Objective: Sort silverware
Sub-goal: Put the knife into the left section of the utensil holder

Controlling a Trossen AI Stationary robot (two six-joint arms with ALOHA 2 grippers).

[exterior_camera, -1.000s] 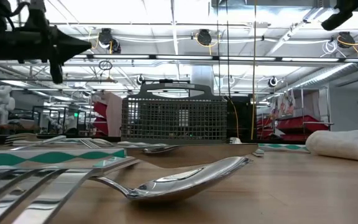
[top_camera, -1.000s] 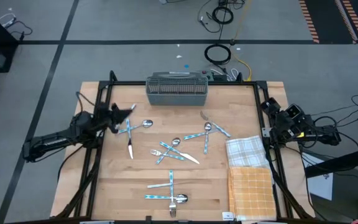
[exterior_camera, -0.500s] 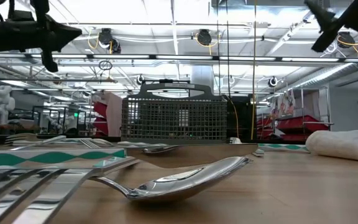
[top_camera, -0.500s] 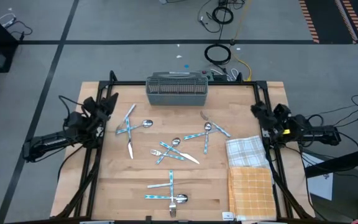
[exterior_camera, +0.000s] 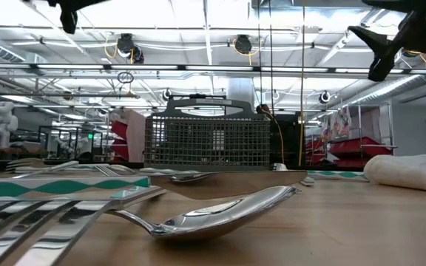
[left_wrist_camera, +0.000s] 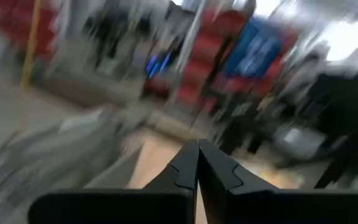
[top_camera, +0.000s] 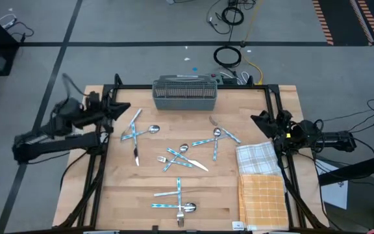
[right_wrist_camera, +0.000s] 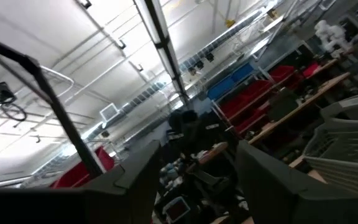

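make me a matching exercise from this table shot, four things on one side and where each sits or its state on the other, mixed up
Things:
1. mesh basket
2. yellow checked cloth
3. left gripper
4. right gripper

Places or states:
A. shut, at the table's left edge
B. middle of the table's far edge
C. open, at the table's right edge
D. near right corner of the table

Pairs: 1-B, 2-D, 3-A, 4-C

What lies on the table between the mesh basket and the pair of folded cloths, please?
In the high view, a small cluster of silverware lies between the mesh basket and the folded cloths: a spoon crossed with blue-handled pieces, otherwise bare wood.
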